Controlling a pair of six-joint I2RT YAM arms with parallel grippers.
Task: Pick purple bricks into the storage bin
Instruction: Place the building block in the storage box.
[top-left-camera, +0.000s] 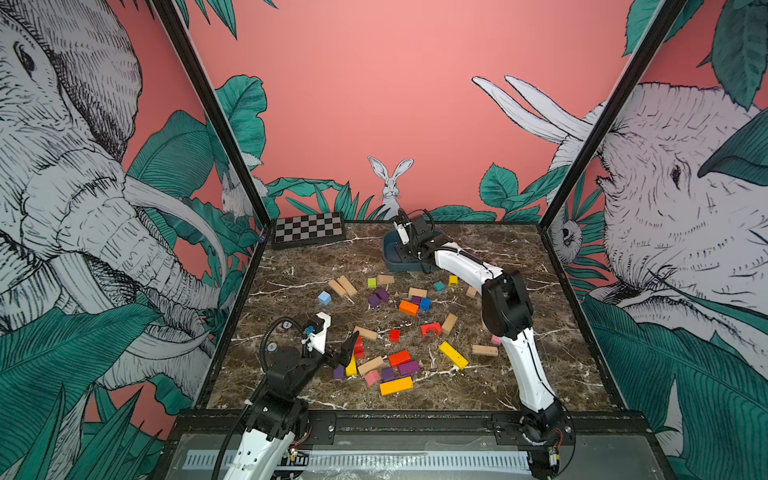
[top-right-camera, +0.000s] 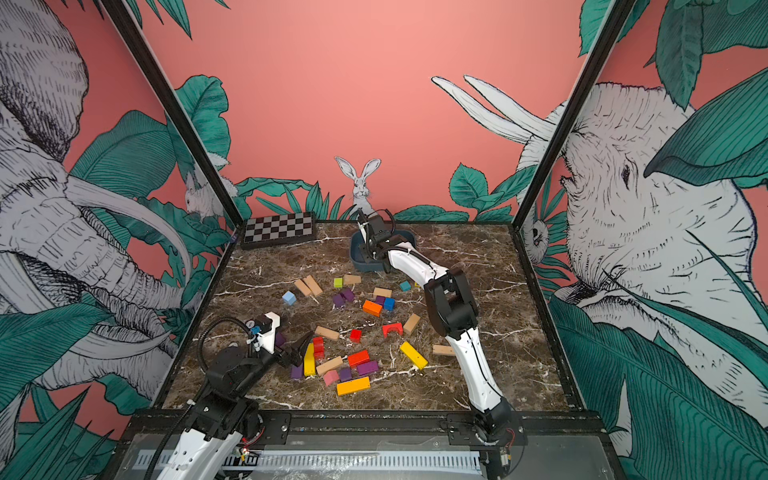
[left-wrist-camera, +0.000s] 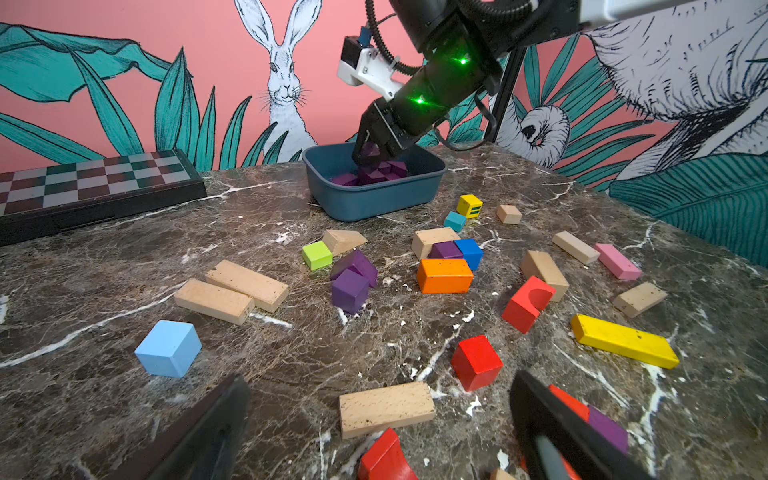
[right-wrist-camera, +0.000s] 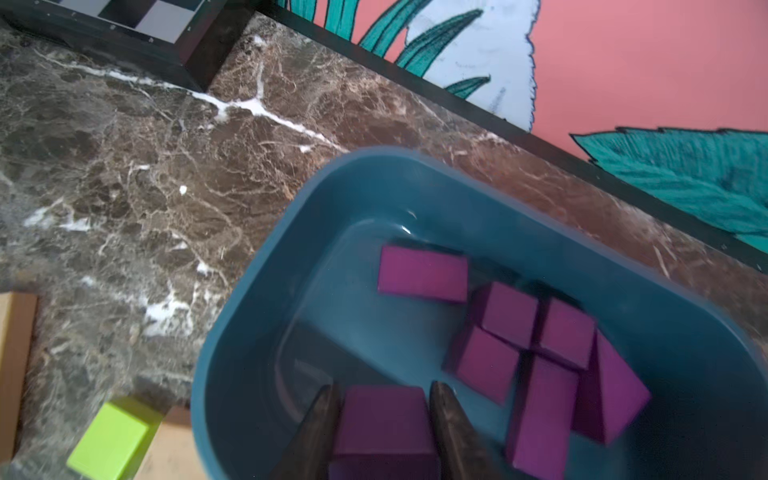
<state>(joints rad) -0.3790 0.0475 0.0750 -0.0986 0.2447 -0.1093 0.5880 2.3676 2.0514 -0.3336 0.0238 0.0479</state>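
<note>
**Q:** Top views: what can fail?

**A:** The right gripper (top-left-camera: 406, 249) is at about the height of the storage bin's rim. If it lifts off at an angle, a finger may catch the wall and drag the bin. The left gripper (top-left-camera: 340, 353) stands fully spread and empty above the table (top-left-camera: 457, 386). A purple brick (top-left-camera: 338, 372) lies just beside it, packed against a yellow bar (top-left-camera: 351, 366) and red blocks (top-left-camera: 358, 347). Closing there may take a wrong colour.

**Q:** Left wrist view?

**A:** A purple cube (left-wrist-camera: 370, 149) sits between the right gripper's jaws, above bare bin floor beside the binned bricks (left-wrist-camera: 382, 172). If it is released at that height, it may bounce off the bin floor.

**Q:** Right wrist view?

**A:** Both fingers (right-wrist-camera: 322, 419) clamp the cube's sides, part closed, and the grasp looks firm. The cube is over bare bin floor, clear of it. The binned bricks lie just beyond the fingertips and to one side. Loose purple bricks (left-wrist-camera: 351, 291) lie on the table, well apart from this gripper.
</note>
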